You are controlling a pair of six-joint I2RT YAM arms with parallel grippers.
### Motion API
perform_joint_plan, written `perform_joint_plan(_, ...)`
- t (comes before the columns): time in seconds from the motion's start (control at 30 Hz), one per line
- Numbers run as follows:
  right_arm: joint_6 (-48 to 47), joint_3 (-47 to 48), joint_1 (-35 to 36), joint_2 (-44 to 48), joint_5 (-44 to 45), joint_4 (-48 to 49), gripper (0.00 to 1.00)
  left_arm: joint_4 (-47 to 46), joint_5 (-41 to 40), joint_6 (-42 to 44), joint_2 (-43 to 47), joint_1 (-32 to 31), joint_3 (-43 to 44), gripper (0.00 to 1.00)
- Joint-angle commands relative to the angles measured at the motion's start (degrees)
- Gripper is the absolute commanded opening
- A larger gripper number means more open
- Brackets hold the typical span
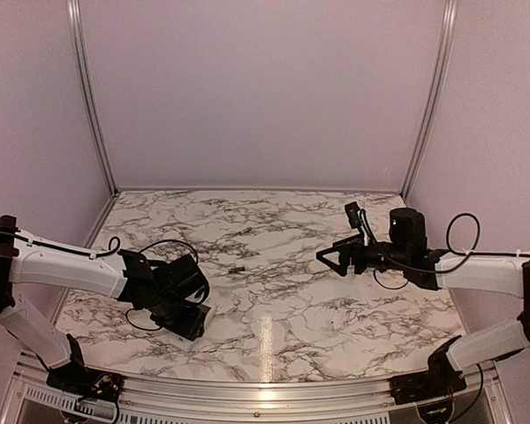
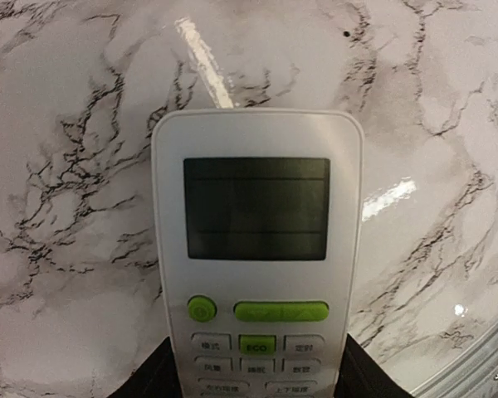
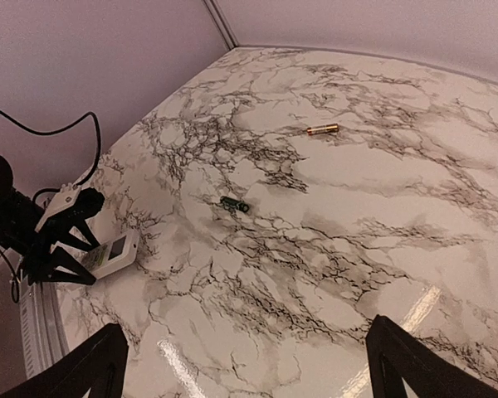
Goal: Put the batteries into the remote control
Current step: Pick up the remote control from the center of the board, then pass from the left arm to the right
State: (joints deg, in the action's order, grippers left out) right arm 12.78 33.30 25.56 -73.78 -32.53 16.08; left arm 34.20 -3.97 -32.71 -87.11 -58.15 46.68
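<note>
On the table's (image 1: 291,221) near-left edge: remote control (image 2: 257,249), my left hand (image 2: 261,377) straddling it.
I can't tell if it's clamped; right hand (image 3: 249,369) gapes empty, batteries (image 3: 234,204) loose mid-table. A skewed squeeze could skid the remote control off.

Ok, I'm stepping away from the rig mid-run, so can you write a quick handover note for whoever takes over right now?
Left gripper: fingers flank the remote control near the front left edge of the table; firm grip not confirmed.
Right gripper: open, empty, hovering over the right side.
Batteries: gold battery and dark battery lie loose mid-table, apart from the remote.
Done: nothing loaded; the remote is face up, compartment not in view.
Left: probably turn the remote over, open it, fit both batteries.
</note>
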Motion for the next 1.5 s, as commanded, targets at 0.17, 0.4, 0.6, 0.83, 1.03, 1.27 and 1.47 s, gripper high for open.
perform_joint_plan(0.17,-6.92,-4.01,7.28,10.01,-9.35,3.72,0.99,-6.87,25.96,13.74,3.47,-0.45,8.06,0.39)
perform_joint_plan(0.4,-11.75,-3.66,16.86,13.85,-10.64,3.06,0.96,-5.69,42.97,15.98,6.5,-0.38,10.27,0.39)
perform_joint_plan(0.6,-14.93,-0.66,25.04,13.15,-10.0,-1.91,0.92,-15.31,55.58,10.39,9.76,-0.38,5.21,0.37)
perform_joint_plan(0.83,-20.79,5.85,36.97,10.42,-2.74,-10.9,0.86,-18.89,63.55,8.22,11.76,-0.46,4.87,0.37)
perform_joint_plan(1.03,-23.71,9.56,39.04,9.41,-0.73,-12.85,0.83,-21.11,67.25,7.17,12.38,-1.09,3.61,0.37)
perform_joint_plan(1.27,-25.87,13.3,40.29,6.68,-2.01,-14.06,0.77,-23.69,68.72,5.54,12.73,-1.92,2.97,0.41)
perform_joint_plan(1.47,-28.28,16.14,43.71,4.01,-0.95,-17.54,0.6,-24.79,69.8,5.08,12.32,-1.97,2.97,0.4)
